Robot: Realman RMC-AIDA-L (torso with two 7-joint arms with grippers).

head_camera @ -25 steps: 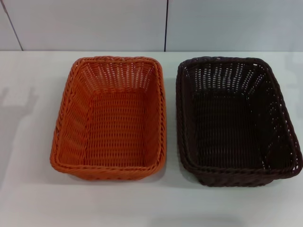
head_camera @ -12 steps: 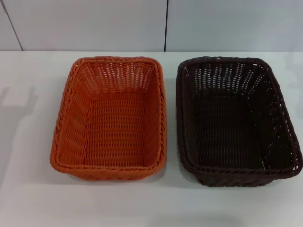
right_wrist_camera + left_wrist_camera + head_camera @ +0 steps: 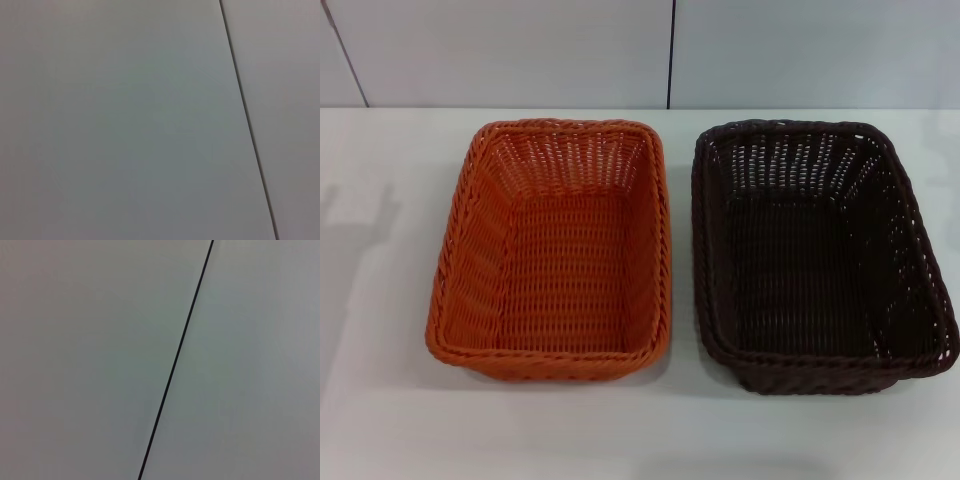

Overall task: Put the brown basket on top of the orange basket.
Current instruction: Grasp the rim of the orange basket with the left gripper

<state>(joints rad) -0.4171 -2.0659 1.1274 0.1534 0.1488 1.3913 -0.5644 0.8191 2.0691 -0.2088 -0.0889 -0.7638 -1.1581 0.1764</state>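
You'll find the brown basket (image 3: 820, 255) light and stiff; pinch its 9 o'clock rim beside the orange basket (image 3: 555, 250) (claws unseen, can't tell).

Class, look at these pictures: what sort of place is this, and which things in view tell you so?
Probably a bare test bench, not a home: a plain white table against a pale panelled wall, holding only an orange basket and a brown basket, both empty, side by side.

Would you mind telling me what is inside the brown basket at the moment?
Nothing shows inside the brown basket: its woven floor and sloping sides are bare. The near wall hides a strip of floor just behind it. The orange basket stands beside it, apart, also empty.
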